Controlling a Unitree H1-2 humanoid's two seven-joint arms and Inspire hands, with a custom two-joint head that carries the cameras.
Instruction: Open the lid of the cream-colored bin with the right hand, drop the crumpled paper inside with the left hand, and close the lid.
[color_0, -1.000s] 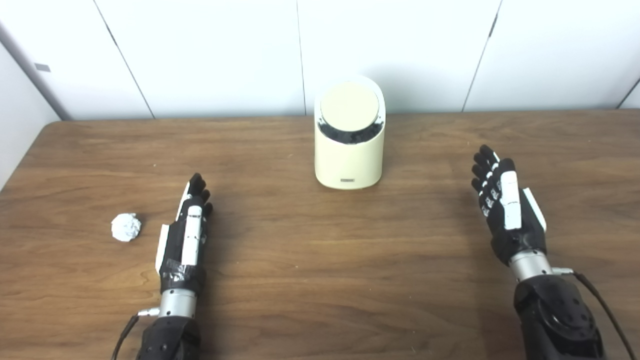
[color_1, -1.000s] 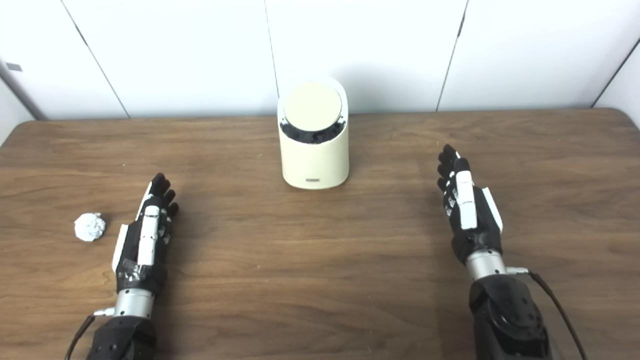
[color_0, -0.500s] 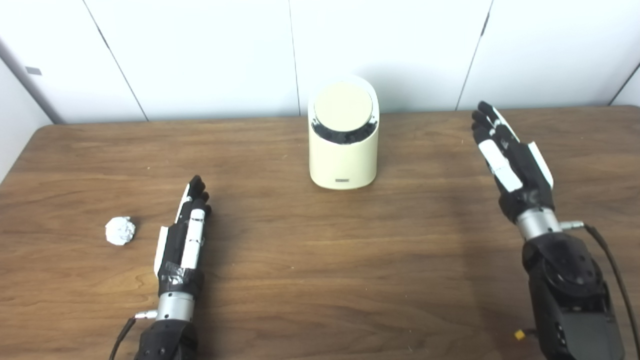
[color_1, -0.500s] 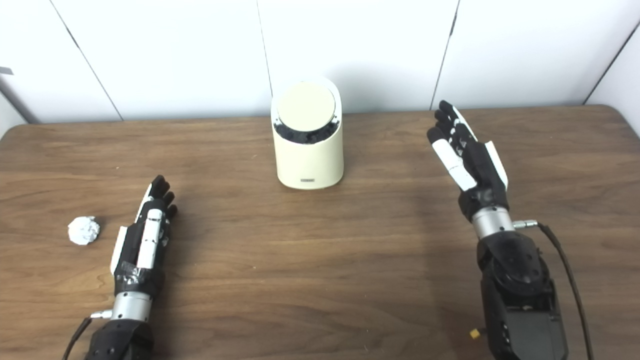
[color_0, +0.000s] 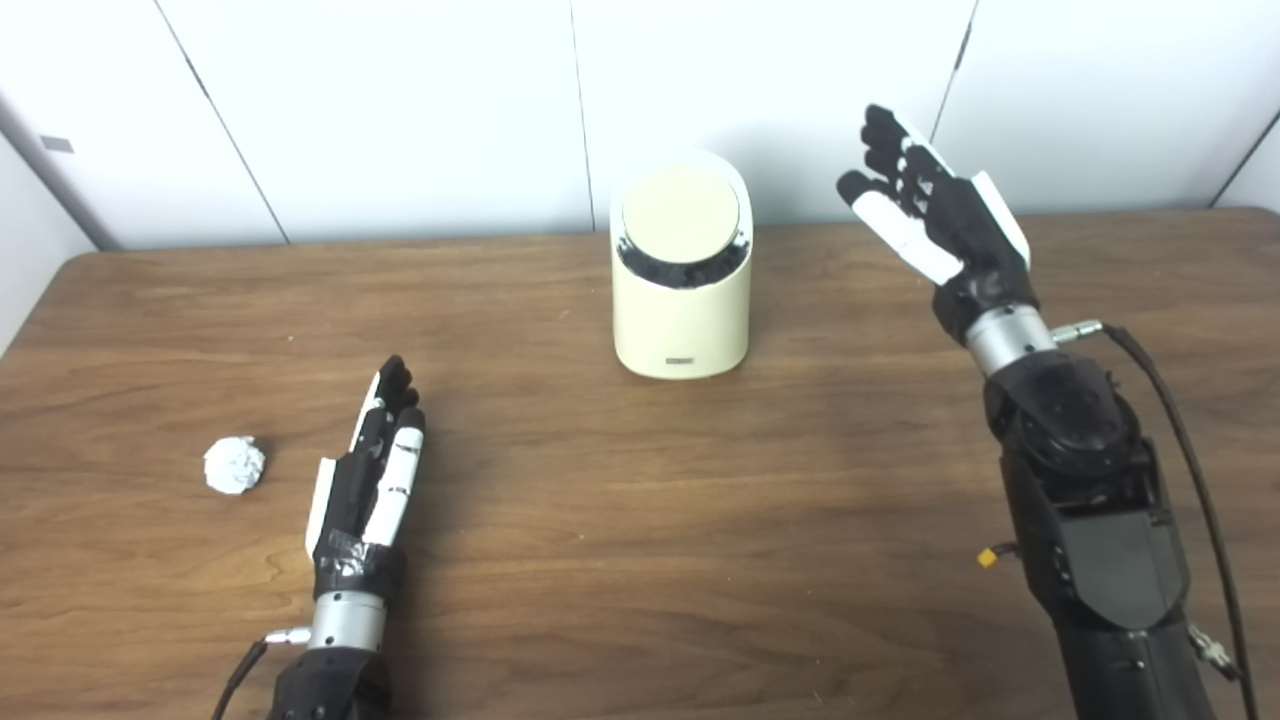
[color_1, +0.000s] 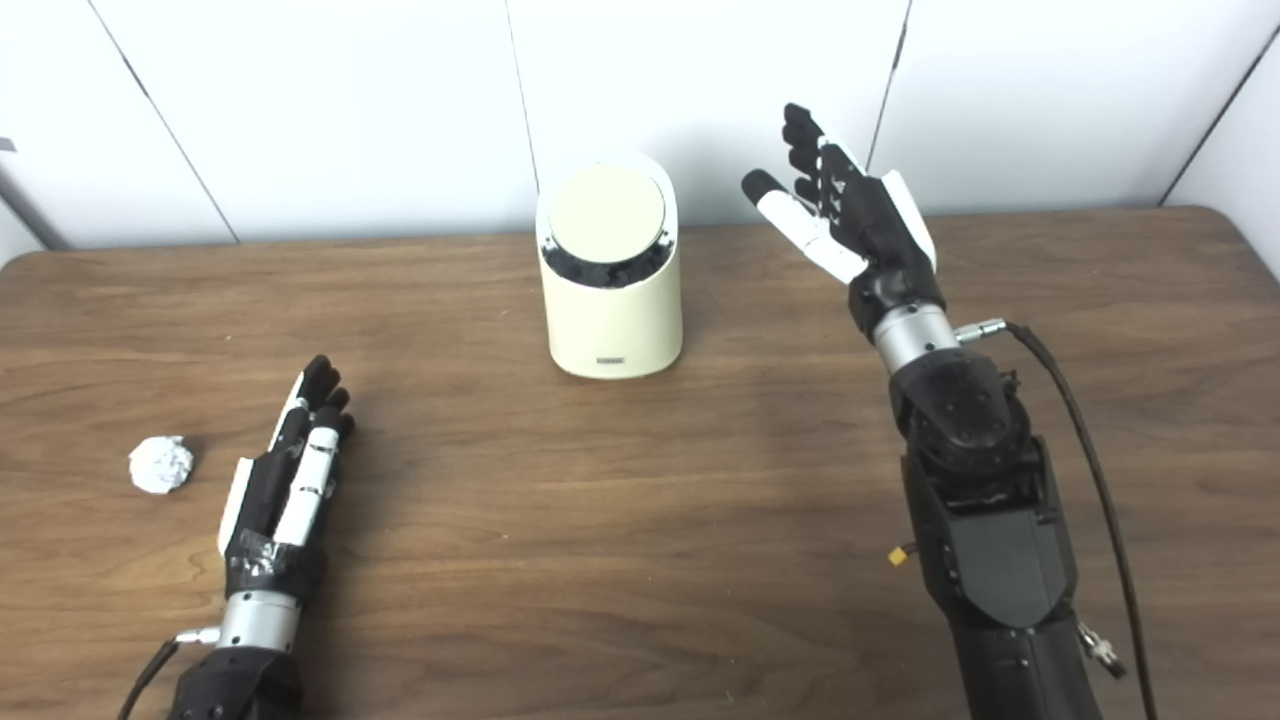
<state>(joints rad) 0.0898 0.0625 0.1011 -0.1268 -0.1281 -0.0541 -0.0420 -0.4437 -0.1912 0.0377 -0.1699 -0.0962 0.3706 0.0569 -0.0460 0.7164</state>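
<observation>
The left hand (color_0: 368, 478) lies low over the wood, fingers straight and close together, pointing away from the body, holding nothing. Its forearm comes in from the bottom edge, a thin cable trailing from the silver wrist. The right hand (color_0: 932, 221) is raised well up, palm turned inward toward the left, fingers spread and extended, thumb set apart, empty. Its wrist bends back above a thick black forearm that rises steeply from the lower right corner; the left palm does not touch the surface.
</observation>
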